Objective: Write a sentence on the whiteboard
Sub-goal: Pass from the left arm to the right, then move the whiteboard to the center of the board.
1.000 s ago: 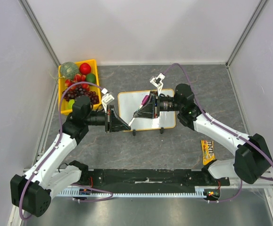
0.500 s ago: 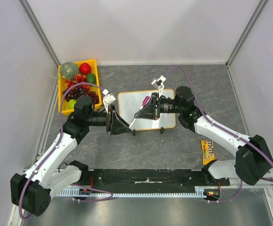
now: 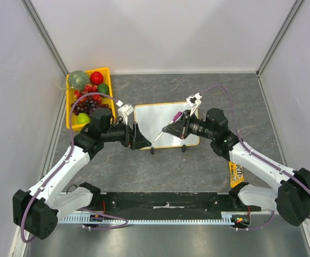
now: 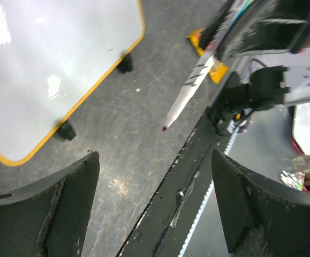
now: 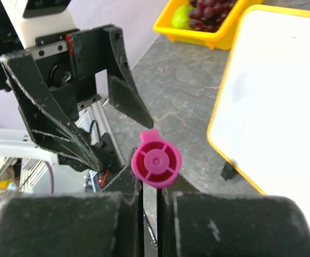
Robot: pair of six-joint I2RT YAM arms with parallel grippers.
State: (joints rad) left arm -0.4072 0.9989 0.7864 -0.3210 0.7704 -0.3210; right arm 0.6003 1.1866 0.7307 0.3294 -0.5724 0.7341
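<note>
The small white rectangular board with rounded corners and a thin orange-tan frame (image 3: 149, 120) lies flat at the middle of the mottled grey surface (image 3: 224, 91), its two black clips on the near long edge. No writing shows on it in any view, so I judge the sentence not yet begun.

The right pincer (image 3: 169, 128) is closed on a white-barrelled marker pen with a magenta end (image 5: 156, 163). In the right wrist view the barrel is pinched between the two fingers, its round magenta end facing the camera. The pen slants down toward the near left, so the tip can meet the board while the fingers ride above it. The coloured tip is lifted, close to the board's near edge. I cannot tell whether it hangs over the white face or just off it.

The left pincer (image 3: 143, 142) is wide open and holds nothing. It hangs well above the table near the board's near left corner, not touching the board

The next move calls for bringing the tip over the white face and setting it down lightly
</note>
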